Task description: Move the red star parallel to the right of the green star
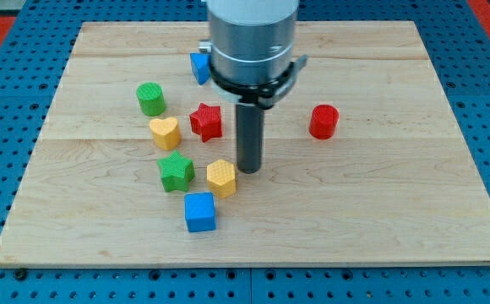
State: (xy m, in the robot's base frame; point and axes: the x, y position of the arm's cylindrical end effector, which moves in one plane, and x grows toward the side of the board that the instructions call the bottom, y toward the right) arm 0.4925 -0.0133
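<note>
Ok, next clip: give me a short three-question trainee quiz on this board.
1. True or false: my tip touches the red star.
2. Which block lies nearest my tip? A) yellow hexagon B) red cylinder C) green cylinder
3. Fill in: the yellow heart lies toward the view's ____ of the green star.

Key: 1 false, a gap shows between them; 2 A; 3 top.

A broad grey cylinder ringed by a black collar, ending in a straight dark rod, my tip (248,171).
</note>
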